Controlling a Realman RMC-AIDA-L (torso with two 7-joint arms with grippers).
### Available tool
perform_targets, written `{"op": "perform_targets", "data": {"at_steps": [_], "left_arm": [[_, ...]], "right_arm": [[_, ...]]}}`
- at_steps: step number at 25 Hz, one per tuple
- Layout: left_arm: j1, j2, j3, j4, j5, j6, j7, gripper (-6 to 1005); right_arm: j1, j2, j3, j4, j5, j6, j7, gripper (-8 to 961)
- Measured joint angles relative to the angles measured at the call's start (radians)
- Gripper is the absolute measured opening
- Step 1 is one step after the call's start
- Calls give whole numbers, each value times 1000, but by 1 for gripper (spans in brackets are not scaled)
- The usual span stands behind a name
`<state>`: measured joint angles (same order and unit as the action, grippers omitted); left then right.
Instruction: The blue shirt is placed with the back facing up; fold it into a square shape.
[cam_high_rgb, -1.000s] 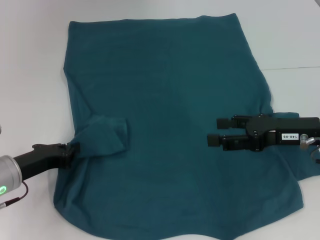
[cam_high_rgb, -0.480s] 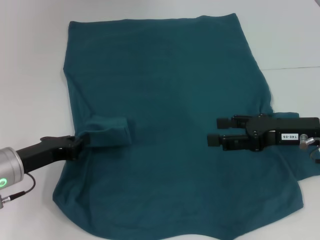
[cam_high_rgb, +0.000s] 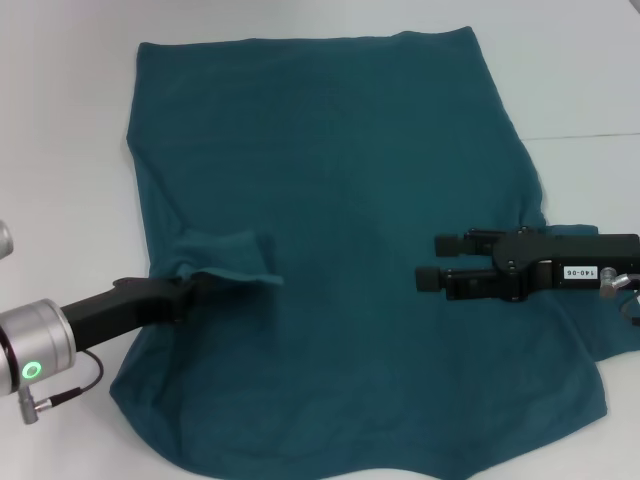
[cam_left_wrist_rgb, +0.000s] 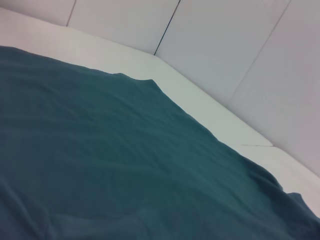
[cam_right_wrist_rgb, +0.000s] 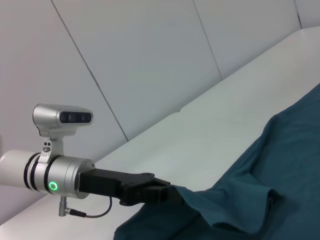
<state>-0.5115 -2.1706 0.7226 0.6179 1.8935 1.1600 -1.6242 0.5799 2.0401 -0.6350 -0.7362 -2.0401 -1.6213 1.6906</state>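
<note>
- Cloth first: the blue shirt (cam_high_rgb: 340, 230) lies spread flat over the white bench (cam_high_rgb: 60, 130), plain side up, covering most of the surface in the head view.
- Its straight edge runs along the far side of the bench, and its curved edge lies on the near side, close to the robot.
- The left sleeve is folded inward, so a small flap of teal fabric sits on top of the shirt's body near its left edge.
- The left hand (cam_high_rgb: 190, 293) reaches in low from the left side of the bench, and its fingers are clamped on the edge of that folded sleeve flap.
- In the right wrist view the same left hand (cam_right_wrist_rgb: 167, 196) shows its dark tip buried in a raised ridge of the shirt (cam_right_wrist_rgb: 260, 195), with the cloth lifted slightly off the bench there.
- A green ring light glows on the silver cuff of the left arm.
- The right hand (cam_high_rgb: 432, 261) hovers over the right half of the shirt, pointing toward the left, its two black fingers parted and holding nothing.
- The right sleeve lies out flat behind that hand, near the right edge of the bench.
- The left wrist view shows only the shirt's (cam_left_wrist_rgb: 115, 165) smooth back stretching to the pale bench (cam_left_wrist_rgb: 200, 100) edge and the white wall panels beyond.
</note>
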Motion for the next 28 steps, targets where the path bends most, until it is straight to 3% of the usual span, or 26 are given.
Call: {"op": "perform_targets", "data": {"at_steps": [13, 21, 28], "left_arm": [[-26, -1, 37, -84, -77, -17, 11, 24], [-29, 0, 32, -105, -82, 128, 11, 137], [-26, 5, 17, -101, -88, 178, -14, 398]], "right_arm": [[-1, -1, 0, 1, 0, -4, -2, 881], [-7, -2, 0, -1, 0, -4, -2, 880], [-7, -3, 2, -3, 0, -2, -9, 880]]}}
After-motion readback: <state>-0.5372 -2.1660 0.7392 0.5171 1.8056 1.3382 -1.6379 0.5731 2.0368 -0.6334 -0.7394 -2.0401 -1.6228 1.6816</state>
